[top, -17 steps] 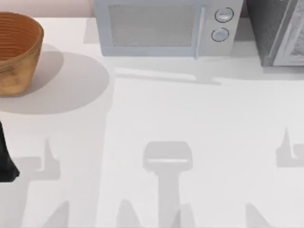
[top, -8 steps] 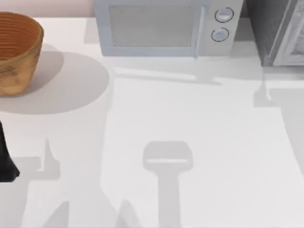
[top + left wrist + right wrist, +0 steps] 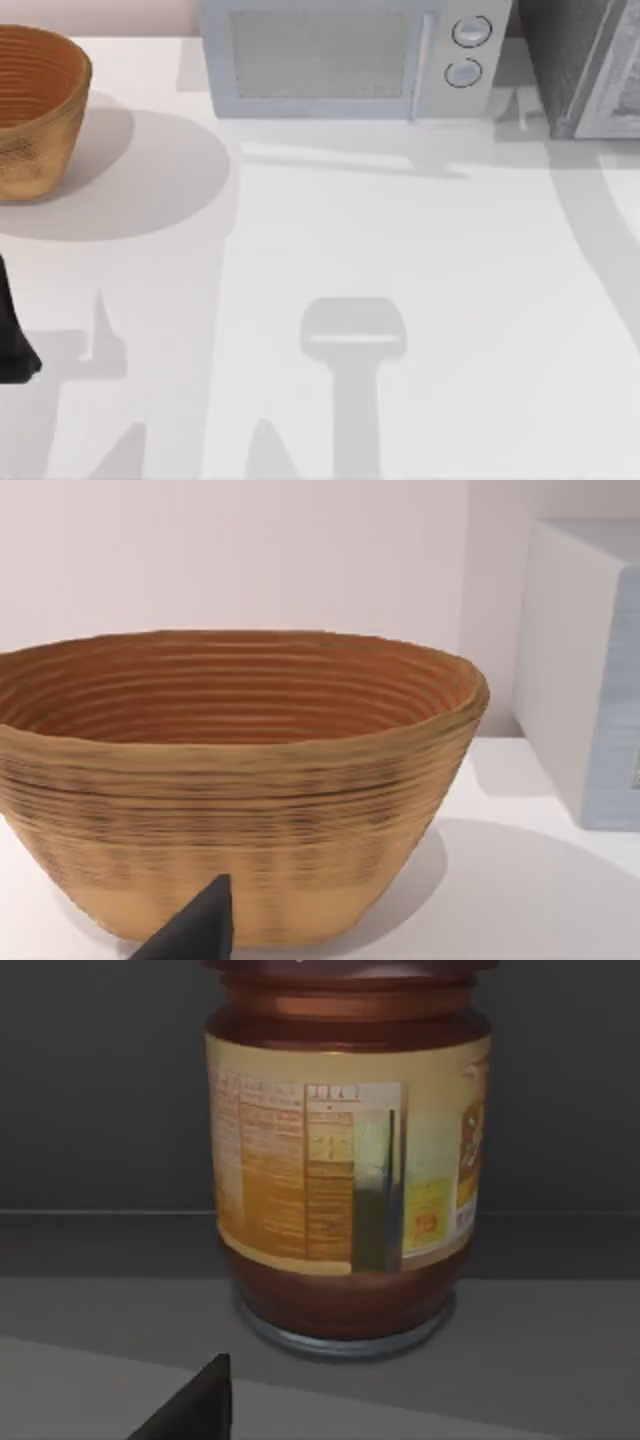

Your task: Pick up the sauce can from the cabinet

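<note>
Item 1, sauce can (image 3: 345, 1160): upright on a dark shelf floor inside the cabinet (image 3: 585, 65), which occupies the upper right corner of the top view, speckled grey side with a paler front panel. In the right wrist view the can stands centre frame, close ahead, tan-orange label facing the camera, reddish-brown body above and below the label, metal rim at its base resting on the shelf. Nothing touches it

Item 2, right claw (image 3: 190, 1405): one dark fingertip shows at the lower left of the right wrist view, short of the can and apart from it. Whether the fingers are spread or pressed together cannot be told

Item 3, left claw (image 3: 195, 930): parked at the left edge of the worktop (image 3: 400, 260), facing the woven basket (image 3: 240, 790); one dark fingertip shows at the lower edge of the left wrist view. Finger state cannot be told

Item 4, microwave (image 3: 350, 60): pale grey, two round knobs, upper centre of the top view, between basket and cabinet

Progress, as judged: the approach looks well advanced, the right arm's camera being level with the can inside the cabinet. Not yet done: closing on the can, gripping it, lifting it off the shelf and drawing it out of the cabinet
</note>
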Tool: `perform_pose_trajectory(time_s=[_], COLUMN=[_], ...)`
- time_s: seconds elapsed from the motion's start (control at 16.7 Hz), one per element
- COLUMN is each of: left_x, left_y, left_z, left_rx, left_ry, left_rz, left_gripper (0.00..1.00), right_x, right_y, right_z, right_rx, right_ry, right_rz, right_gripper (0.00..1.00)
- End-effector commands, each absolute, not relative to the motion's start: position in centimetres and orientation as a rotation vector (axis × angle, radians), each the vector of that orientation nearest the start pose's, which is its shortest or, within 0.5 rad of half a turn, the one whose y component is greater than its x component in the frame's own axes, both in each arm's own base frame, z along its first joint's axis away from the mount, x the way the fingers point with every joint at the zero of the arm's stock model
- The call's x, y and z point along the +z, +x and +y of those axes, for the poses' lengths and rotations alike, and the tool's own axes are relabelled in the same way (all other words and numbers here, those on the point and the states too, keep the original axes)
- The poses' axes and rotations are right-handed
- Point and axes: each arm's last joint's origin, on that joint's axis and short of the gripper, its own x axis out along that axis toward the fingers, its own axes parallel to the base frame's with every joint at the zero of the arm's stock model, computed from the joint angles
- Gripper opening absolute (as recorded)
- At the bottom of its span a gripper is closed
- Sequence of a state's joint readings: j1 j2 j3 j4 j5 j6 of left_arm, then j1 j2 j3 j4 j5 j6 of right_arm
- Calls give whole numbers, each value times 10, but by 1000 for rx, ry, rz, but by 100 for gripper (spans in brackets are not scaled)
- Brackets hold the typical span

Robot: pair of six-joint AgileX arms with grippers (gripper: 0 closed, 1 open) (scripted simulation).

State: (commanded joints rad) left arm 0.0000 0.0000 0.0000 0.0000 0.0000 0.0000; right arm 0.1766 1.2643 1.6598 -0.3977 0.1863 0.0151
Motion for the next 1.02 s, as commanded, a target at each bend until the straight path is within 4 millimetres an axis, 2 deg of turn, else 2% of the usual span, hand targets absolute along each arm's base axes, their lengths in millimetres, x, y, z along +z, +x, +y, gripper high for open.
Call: perform_pose_trajectory(time_s=[0.18,0.6,1.02], left_x=[160,160,160], left_y=[106,106,106], left_z=[-1,-1,-1], left_rx=[0,0,0], left_ry=[0,0,0], left_rz=[0,0,0], left_gripper=[100,100,100], right_x=[510,511,507], right_y=[255,259,316], right_z=[47,47,67], right_rx=[0,-4,-9], right_ry=[0,1,0], right_rz=[0,-7,-9], right_gripper=[100,100,100])
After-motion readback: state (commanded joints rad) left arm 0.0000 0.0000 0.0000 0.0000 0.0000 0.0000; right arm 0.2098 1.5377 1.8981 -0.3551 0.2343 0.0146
